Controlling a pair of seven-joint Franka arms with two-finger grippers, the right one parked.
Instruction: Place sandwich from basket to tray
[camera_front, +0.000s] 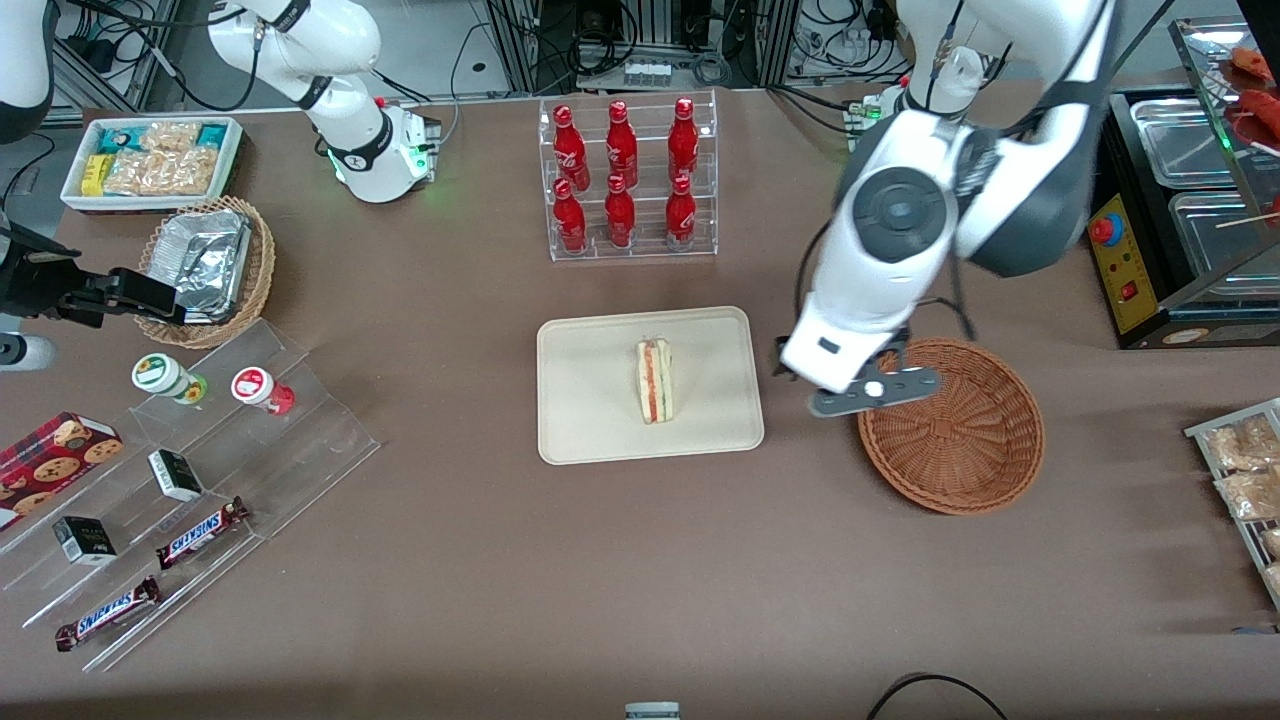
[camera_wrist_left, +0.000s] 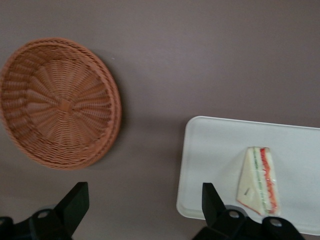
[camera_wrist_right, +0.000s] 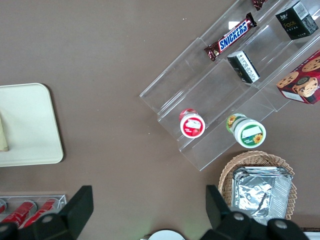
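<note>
Front and wrist views, release stage complete. Sandwich (camera_front: 655, 381) standing on its edge on the tray (camera_front: 580, 430), near its middle, with the red-and-green filling stripe showing down the middle of its top; no contact with any finger. Basket (camera_front: 965, 450) empty, woven floor fully exposed, standing just beside the tray toward the working arm's end of the table. Gripper (camera_wrist_left: 145, 212) raised above the bare tabletop between tray and basket, overlapping the basket rim in the front view; jaws spread wide, 2 dark fingers (camera_wrist_left: 75, 202) well apart with nothing between them.

Step in hand, judged from this layout: withdrawal after placement, the transfer itself apparently done. Next move, as a judgement only: lift clear and back away toward the working arm's own base, without sweeping low over the tray, where a trailing finger could nudge the sandwich, and without catching the basket rim lying off to one side of the wrist. No further grasp called for, provided the sandwich sits steady inside the raised rim, as appears here.
</note>
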